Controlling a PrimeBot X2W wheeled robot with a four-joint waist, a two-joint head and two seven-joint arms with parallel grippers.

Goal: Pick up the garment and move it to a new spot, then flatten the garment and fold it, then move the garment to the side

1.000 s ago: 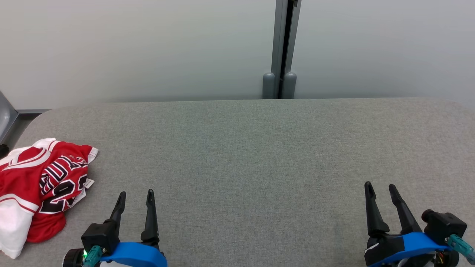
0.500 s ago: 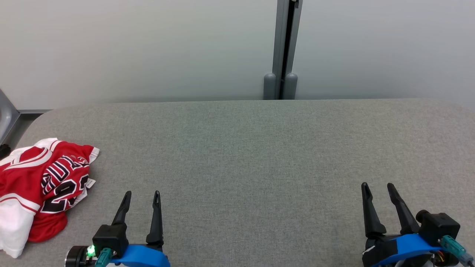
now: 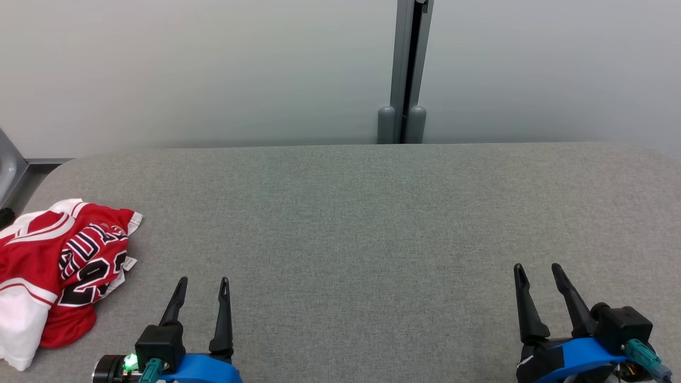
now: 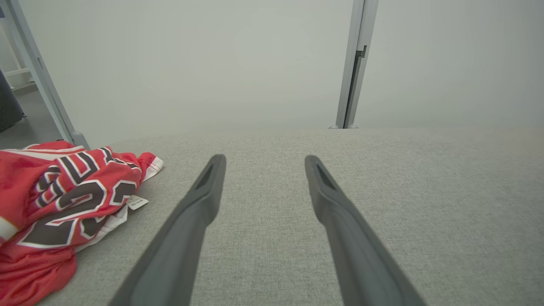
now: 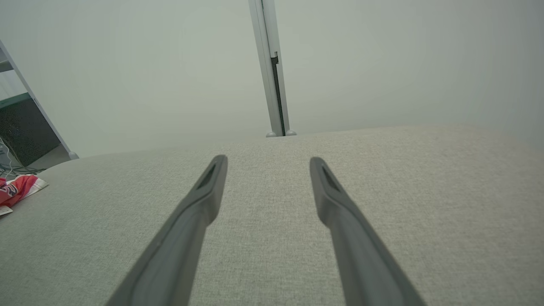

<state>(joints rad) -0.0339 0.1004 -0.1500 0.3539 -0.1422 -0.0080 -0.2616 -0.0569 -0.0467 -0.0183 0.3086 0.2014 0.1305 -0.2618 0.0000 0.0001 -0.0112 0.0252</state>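
The garment [image 3: 58,266] is a crumpled red and white jersey with black numbers, lying at the left edge of the grey table [image 3: 362,223]. In the left wrist view the garment [image 4: 63,199] sits left of my fingers. The right wrist view catches a corner of the garment [image 5: 17,189] at the far left. My left gripper [image 3: 204,282] stands open over the near table edge, a little to the right of the jersey, with nothing between its fingers. My right gripper [image 3: 536,269] is open and empty at the near right.
A pale wall with a grey vertical post [image 3: 407,69] stands right behind the table. A grey metal frame leg [image 4: 42,80] rises off the table's left end. The wide middle of the grey fabric top carries nothing.
Both grippers have stayed essentially where they were. The jersey has not moved.
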